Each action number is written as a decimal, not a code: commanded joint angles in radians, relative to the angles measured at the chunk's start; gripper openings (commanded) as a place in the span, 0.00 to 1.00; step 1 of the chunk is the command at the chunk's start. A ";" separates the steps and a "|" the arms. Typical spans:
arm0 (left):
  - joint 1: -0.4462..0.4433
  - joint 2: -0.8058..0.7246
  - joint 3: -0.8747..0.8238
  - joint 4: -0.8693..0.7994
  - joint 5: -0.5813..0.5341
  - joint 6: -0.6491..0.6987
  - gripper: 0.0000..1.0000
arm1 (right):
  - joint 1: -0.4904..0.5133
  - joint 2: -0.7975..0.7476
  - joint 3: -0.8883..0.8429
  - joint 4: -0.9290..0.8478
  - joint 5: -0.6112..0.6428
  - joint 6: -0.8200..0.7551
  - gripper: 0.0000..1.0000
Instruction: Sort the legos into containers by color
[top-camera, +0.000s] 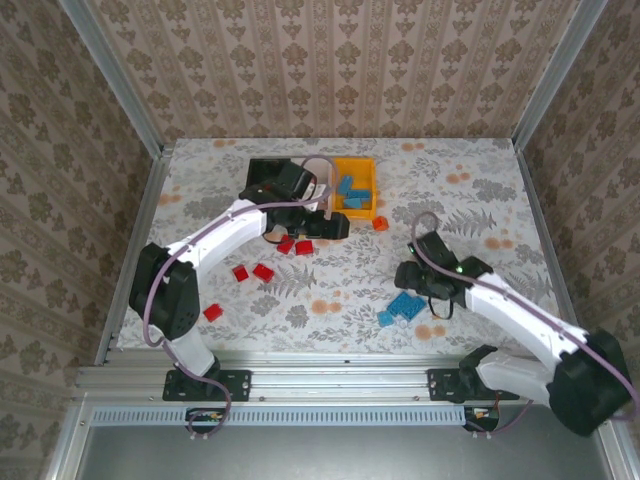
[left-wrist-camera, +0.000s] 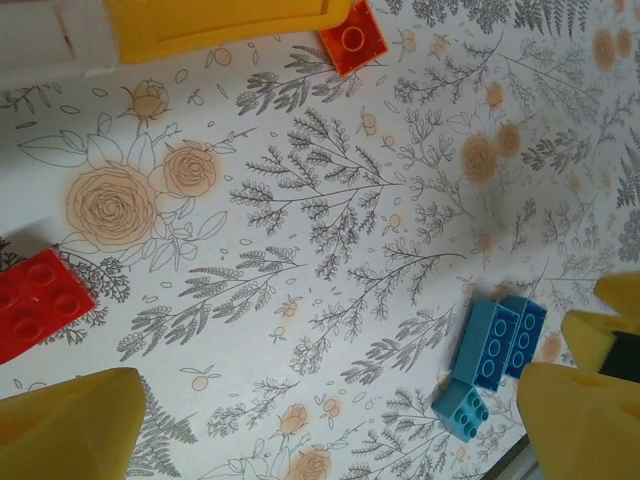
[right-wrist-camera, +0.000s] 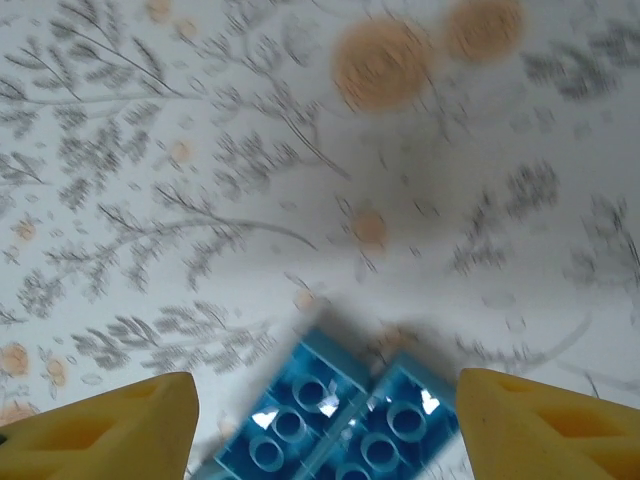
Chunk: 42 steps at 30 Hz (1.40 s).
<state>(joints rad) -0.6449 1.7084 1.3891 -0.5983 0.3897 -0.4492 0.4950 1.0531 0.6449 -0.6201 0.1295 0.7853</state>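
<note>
1. The left gripper (left-wrist-camera: 320, 430) has its fingers spread wide with nothing between them. In the top view it sits at frame centre, just below the orange-yellow bin (top-camera: 356, 166).
2. The orange-yellow bin holds several light blue bricks (top-camera: 352, 192).
3. The black bin (top-camera: 262, 172) stands left of the orange-yellow bin, partly hidden by the left arm.
4. One orange brick (top-camera: 380, 223) lies on the table (top-camera: 480, 200), just right of the orange-yellow bin's lower corner.
5. Five red bricks (top-camera: 263, 271) lie loose left of centre, two near the left gripper and one at lower left.
6. The right gripper (right-wrist-camera: 320, 430) has its fingers apart. The loose blue bricks (top-camera: 405, 305) lie between them at the bottom edge of the right wrist view. That view is blurred, but the fingers are not touching the bricks.
</note>
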 joint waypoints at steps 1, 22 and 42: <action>0.008 -0.010 0.029 -0.018 0.015 0.008 0.97 | 0.007 -0.065 -0.099 -0.016 -0.048 0.191 0.65; 0.008 -0.034 0.037 -0.038 -0.034 0.034 0.97 | -0.032 0.104 -0.105 0.215 -0.067 0.087 0.36; 0.010 -0.036 0.041 -0.040 -0.038 0.040 0.98 | -0.092 0.309 0.056 0.201 -0.071 -0.183 0.61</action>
<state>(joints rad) -0.6399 1.6989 1.3975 -0.6064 0.3439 -0.4259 0.4057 1.3331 0.7086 -0.3992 0.0772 0.6434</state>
